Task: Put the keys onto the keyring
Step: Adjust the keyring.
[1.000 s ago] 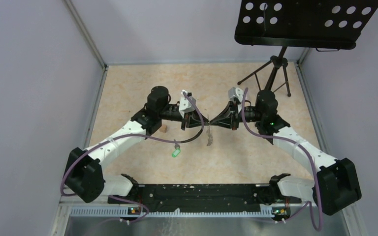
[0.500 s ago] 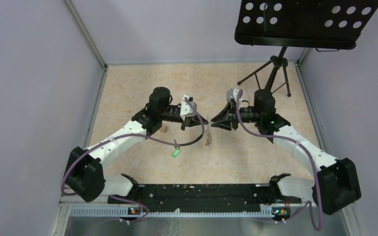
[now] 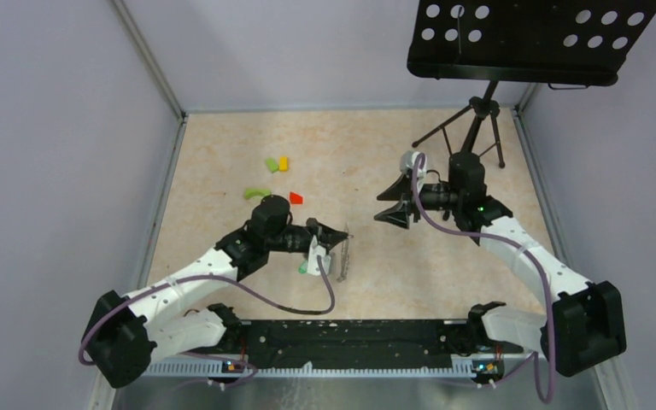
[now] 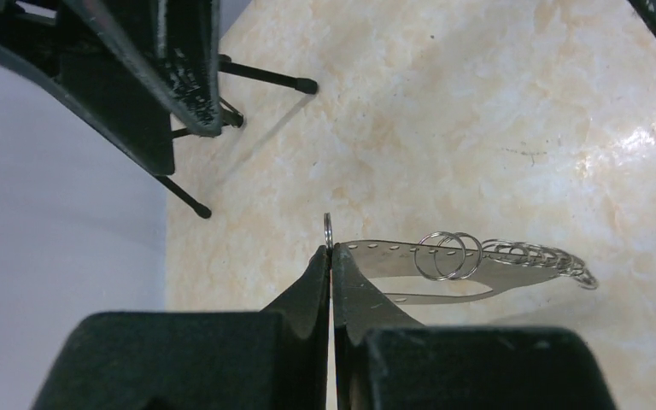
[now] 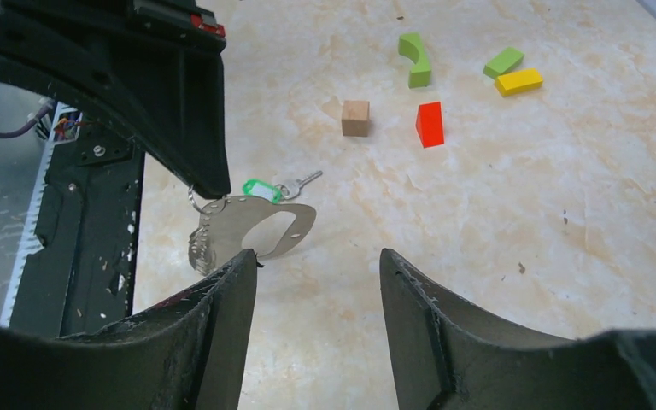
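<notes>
The keyring (image 4: 393, 256) is a thin flat grey metal loop with small holes, and several small split rings (image 4: 534, 254) are threaded on it. My left gripper (image 4: 330, 249) is shut on a small ring at its end, so the loop hangs from the tips just above the table (image 3: 342, 256). One of the keys (image 5: 299, 181), with its green tag (image 5: 260, 188), lies on the table just left of the loop (image 5: 299, 224). My right gripper (image 5: 318, 256) is open and holds nothing, a short way right of the loop (image 3: 378, 209).
Coloured blocks lie beyond the left arm: a curved green one (image 5: 414, 60), a green one (image 5: 504, 61), a yellow one (image 5: 518, 81), a red one (image 5: 429, 124) and a tan cube (image 5: 355, 117). A music stand's tripod (image 3: 478, 120) stands at the back right. A black rail (image 3: 350, 333) runs along the near edge.
My left arm has pulled back towards the near edge with the keyring in its shut jaws. My right gripper has opened, let go and drawn away to the right.
</notes>
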